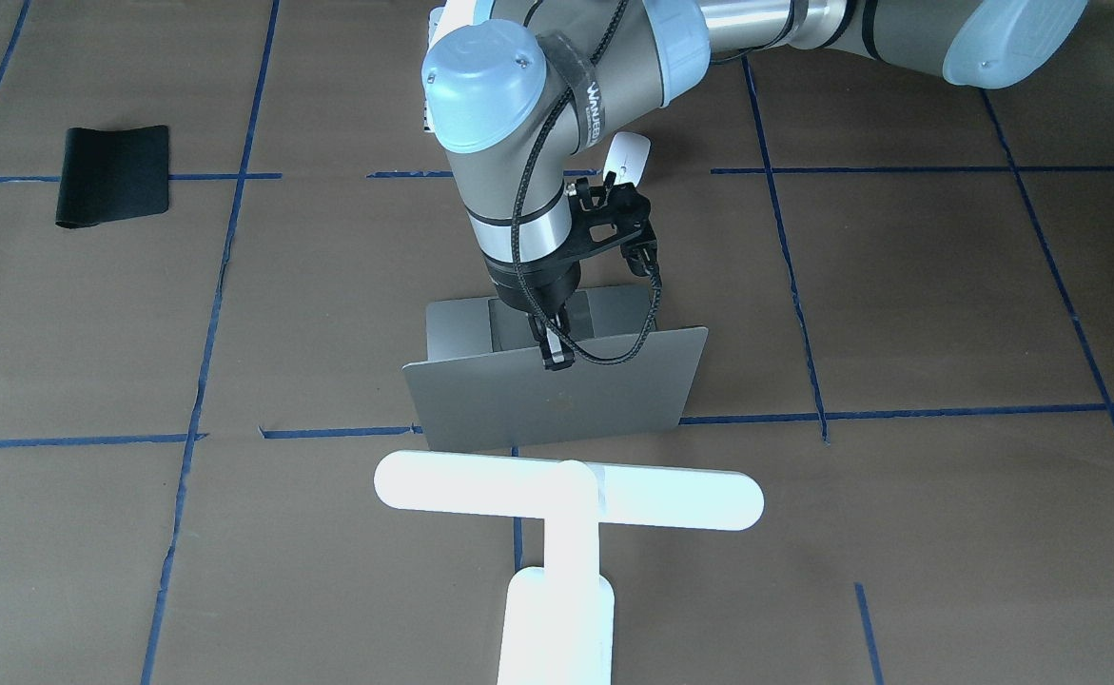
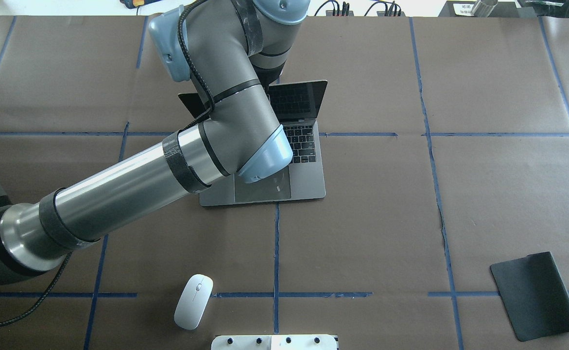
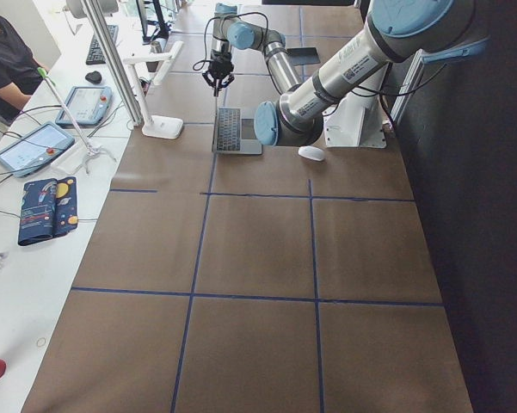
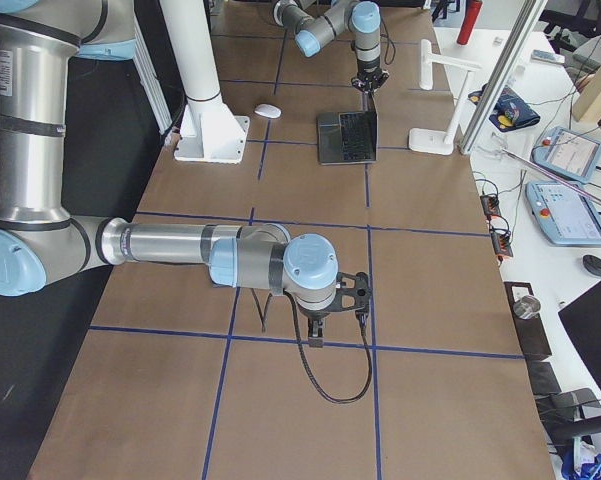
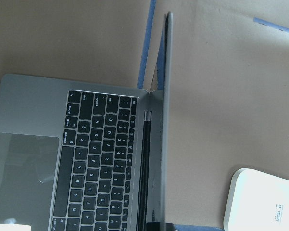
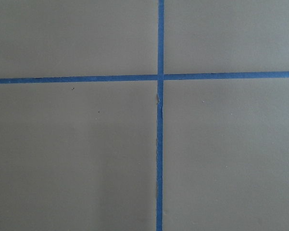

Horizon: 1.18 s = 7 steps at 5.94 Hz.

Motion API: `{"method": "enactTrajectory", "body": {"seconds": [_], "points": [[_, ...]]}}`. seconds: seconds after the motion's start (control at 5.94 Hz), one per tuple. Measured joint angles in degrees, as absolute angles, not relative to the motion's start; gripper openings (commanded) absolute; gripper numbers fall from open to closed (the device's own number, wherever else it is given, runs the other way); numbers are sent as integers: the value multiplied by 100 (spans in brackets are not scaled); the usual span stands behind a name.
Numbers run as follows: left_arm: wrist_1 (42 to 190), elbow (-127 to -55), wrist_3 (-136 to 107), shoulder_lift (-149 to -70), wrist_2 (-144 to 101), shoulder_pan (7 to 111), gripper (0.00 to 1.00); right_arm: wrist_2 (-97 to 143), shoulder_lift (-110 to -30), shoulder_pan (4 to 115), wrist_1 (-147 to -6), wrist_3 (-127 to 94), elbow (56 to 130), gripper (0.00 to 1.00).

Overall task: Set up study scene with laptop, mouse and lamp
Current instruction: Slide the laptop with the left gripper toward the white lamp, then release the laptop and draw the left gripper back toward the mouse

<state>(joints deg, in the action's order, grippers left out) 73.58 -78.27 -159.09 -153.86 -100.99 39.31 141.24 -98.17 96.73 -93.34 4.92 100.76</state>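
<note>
The silver-grey laptop (image 2: 308, 182) stands open at the table's middle, its lid (image 1: 557, 404) near upright. My left gripper (image 1: 555, 358) is shut on the lid's top edge, one finger down the lid's back. The left wrist view shows the lid (image 5: 166, 96) edge-on beside the keyboard. The white mouse (image 2: 193, 301) lies near the robot's side, left of centre, and also shows behind the wrist (image 1: 630, 157). The white T-shaped lamp (image 1: 566, 499) stands just beyond the laptop. My right gripper (image 4: 315, 338) hangs low over bare table far to the right; I cannot tell its state.
A black mat (image 2: 534, 294) lies at the near right, also in the front view (image 1: 114, 174). A white pedestal (image 2: 274, 342) with bolt holes sits at the robot's edge. The lamp's base (image 5: 262, 202) is close behind the laptop. Blue tape lines cross the brown table.
</note>
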Motion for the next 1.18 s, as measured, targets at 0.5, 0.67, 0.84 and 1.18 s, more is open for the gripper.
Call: {"method": "enactTrajectory", "body": {"seconds": [0.5, 0.67, 0.84, 1.18], "points": [[7358, -7845, -15781, -15374, -10099, 3897, 100, 14124, -9815, 9676, -9342, 492, 10075, 100], [7328, -7962, -15580, -15359, -10099, 3902, 100, 14122, -9793, 9677, -9348, 489, 10136, 100], [7288, -8198, -15339, -15290, -10099, 3917, 100, 14120, -9766, 9677, -9362, 475, 10234, 100], [7201, -8997, -14839, -14885, -10104, 3927, 100, 14140, -9782, 9677, -9350, 455, 10327, 100]]}}
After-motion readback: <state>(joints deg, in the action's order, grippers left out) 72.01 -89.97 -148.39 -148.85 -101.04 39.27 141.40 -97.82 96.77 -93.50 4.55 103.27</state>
